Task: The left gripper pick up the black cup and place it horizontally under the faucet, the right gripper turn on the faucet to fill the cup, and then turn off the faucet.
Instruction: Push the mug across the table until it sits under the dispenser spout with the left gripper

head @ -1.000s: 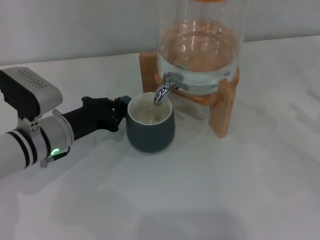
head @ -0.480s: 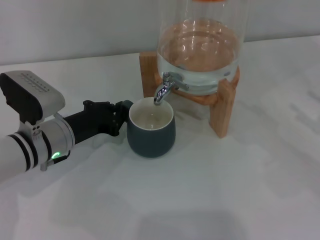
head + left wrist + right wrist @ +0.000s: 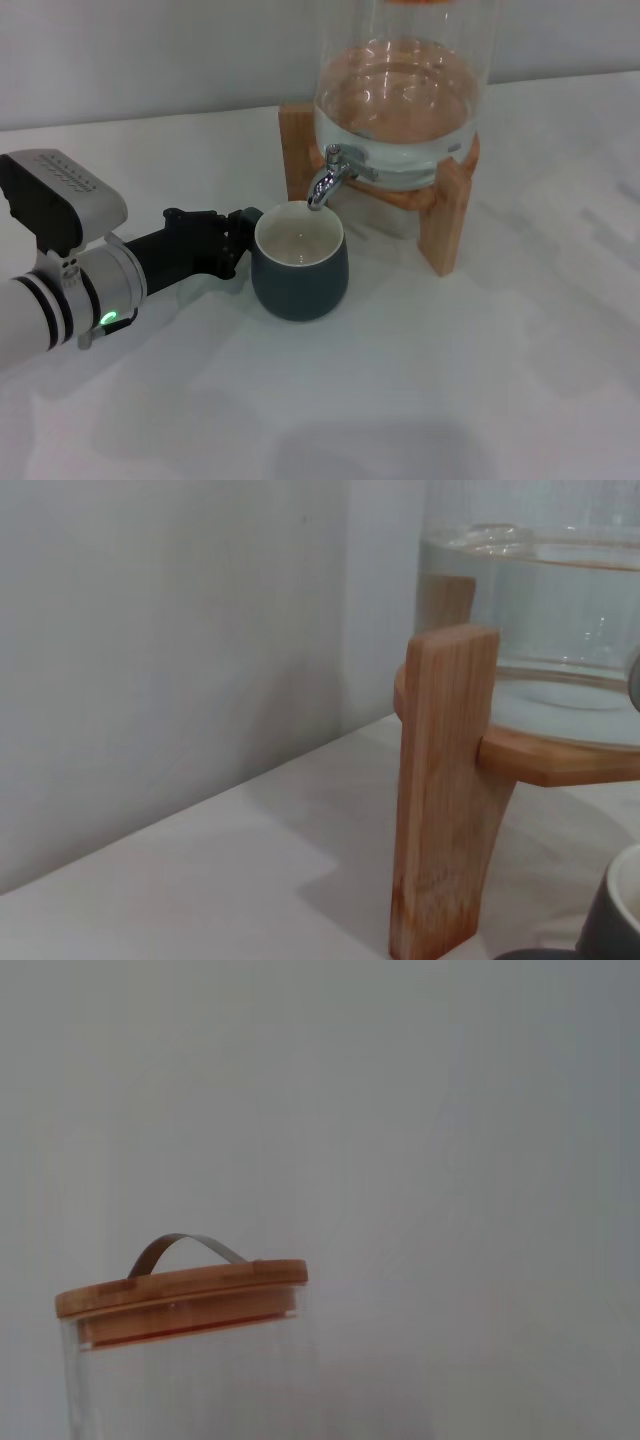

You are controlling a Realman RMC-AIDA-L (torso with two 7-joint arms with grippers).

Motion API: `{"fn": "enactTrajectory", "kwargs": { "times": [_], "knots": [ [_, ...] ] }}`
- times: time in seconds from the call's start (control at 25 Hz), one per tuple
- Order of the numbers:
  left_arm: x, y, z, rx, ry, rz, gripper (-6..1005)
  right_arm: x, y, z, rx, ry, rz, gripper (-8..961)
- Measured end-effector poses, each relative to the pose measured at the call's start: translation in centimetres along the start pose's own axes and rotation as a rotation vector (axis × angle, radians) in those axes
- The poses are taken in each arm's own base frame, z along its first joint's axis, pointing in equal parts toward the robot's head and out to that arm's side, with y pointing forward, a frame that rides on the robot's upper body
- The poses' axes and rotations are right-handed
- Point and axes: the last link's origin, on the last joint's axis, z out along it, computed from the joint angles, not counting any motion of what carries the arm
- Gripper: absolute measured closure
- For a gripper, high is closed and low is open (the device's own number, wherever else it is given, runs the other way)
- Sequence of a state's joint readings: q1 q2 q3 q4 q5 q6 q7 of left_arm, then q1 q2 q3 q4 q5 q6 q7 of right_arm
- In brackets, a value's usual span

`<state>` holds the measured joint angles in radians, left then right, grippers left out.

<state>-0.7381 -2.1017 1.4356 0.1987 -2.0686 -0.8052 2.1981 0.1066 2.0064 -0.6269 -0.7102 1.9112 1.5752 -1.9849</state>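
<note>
Black cup (image 3: 299, 263) upright under faucet (image 3: 325, 180), left pincer (image 3: 243, 232) alongside.

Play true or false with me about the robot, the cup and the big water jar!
1. The black cup stands upright on the table. True.
2. The faucet spout is above the cup's rim. True.
3. The glass jar is empty. False: it holds water.
4. The left end effector is at the cup's side. True.
5. The jar sits on a metal stand. False: the stand is wooden.
6. The right end effector is turning the faucet. False: it isn't visible near it.
</note>
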Motion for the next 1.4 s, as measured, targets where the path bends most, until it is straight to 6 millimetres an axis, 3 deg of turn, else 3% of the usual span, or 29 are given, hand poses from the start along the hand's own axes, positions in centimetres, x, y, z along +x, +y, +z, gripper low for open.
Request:
{"fn": "enactTrajectory", "kwargs": {
  "times": [0.48,0.76,1.4],
  "knots": [
    [-0.24,-0.03,-0.17,0.004,0.000,-0.018,894,-0.09,0.22,-0.33,-0.010,-0.007,0.001,213],
    [-0.26,-0.16,-0.32,0.010,0.005,-0.036,811,0.05,0.25,-0.41,-0.008,-0.007,0.008,214],
    [-0.85,0.02,-0.67,0.001,-0.004,-0.047,726,-0.06,0.23,-0.32,-0.009,-0.011,0.005,214]
  ]
}}
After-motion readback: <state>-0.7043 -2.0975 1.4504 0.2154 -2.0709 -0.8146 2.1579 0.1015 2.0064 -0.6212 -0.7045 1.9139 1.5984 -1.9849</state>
